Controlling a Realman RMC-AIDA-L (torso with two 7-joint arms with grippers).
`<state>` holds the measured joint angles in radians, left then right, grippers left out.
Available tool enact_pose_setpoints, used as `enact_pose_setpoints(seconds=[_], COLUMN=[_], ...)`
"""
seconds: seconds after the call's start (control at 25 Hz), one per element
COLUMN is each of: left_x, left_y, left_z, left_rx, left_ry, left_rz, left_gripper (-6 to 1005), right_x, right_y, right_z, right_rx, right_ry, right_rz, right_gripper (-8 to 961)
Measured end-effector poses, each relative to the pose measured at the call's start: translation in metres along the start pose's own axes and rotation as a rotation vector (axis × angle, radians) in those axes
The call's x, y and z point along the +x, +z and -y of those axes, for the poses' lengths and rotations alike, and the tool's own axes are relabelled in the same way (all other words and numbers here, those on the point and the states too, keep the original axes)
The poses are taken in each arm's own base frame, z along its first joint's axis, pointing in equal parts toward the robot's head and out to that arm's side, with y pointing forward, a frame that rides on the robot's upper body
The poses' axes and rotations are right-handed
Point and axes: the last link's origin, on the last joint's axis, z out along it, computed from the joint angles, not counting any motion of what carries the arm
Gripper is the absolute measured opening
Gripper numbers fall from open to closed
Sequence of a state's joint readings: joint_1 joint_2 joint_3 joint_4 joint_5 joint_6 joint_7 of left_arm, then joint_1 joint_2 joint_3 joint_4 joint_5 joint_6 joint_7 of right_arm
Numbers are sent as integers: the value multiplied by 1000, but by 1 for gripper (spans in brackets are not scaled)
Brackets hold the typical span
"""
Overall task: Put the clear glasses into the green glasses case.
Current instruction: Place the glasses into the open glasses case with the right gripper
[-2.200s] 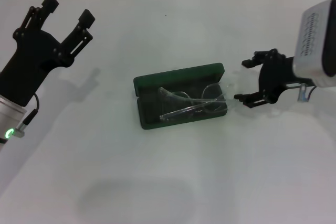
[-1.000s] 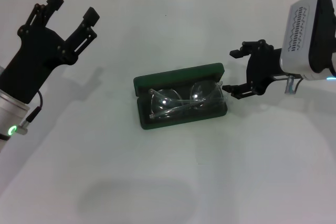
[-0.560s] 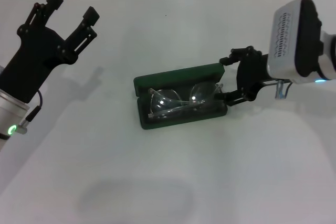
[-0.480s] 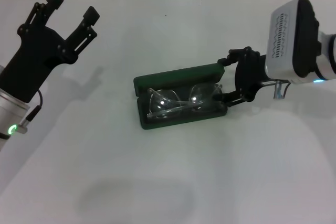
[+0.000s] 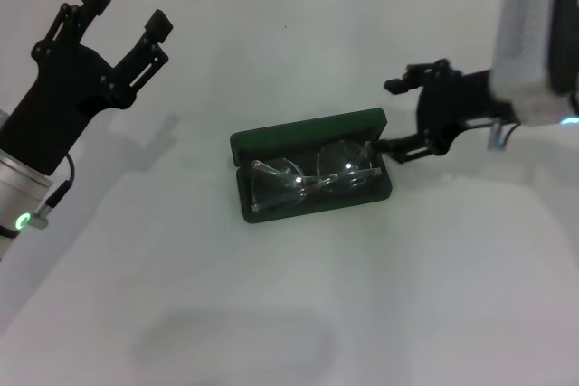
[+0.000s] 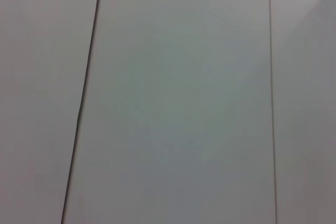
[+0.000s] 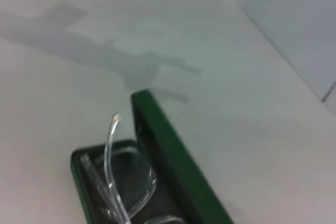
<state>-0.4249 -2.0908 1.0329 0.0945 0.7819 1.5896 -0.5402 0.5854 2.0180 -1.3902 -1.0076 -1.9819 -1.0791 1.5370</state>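
Glasses first: my left gripper (image 5: 119, 8) hangs well off to the left of the case, jaws spread wide, holding nothing, same as a second ago. Between the two arms, the clear glasses (image 5: 310, 177) now lie flatter inside the green glasses case (image 5: 312, 178), having slid toward its left end since a moment ago. My right gripper (image 5: 405, 115) has backed off slightly from the case's right end, jaws open and empty. I judge the placing done, lid still up. I can read no lettering anywhere.
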Motion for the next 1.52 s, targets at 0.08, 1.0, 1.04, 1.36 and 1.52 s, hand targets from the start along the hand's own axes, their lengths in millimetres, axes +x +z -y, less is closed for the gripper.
enact_pose_setpoints(seconds=[0.08,1.0,1.04,1.36,1.52], left_x=[0,-32,-34,-47,-46], left_y=[0,14,22,83,104], left_z=[0,-20,-17,-6,-16], left_rx=[3,-177,-167,-177,-240], left_ry=[-1,-84,-109,-196,-232], left_rz=[1,253,281,557,636], left_gripper=[860,859,859,859,858], right_x=[1,6,10,42,51], right_y=[-5,-64,-70,-80,-78], right_z=[3,17,19,15,9], right_rx=[7,270,319,503,514], right_ry=[23,176,198,279,294], right_rz=[15,716,755,824,804], right_gripper=[844,844,844,844,844])
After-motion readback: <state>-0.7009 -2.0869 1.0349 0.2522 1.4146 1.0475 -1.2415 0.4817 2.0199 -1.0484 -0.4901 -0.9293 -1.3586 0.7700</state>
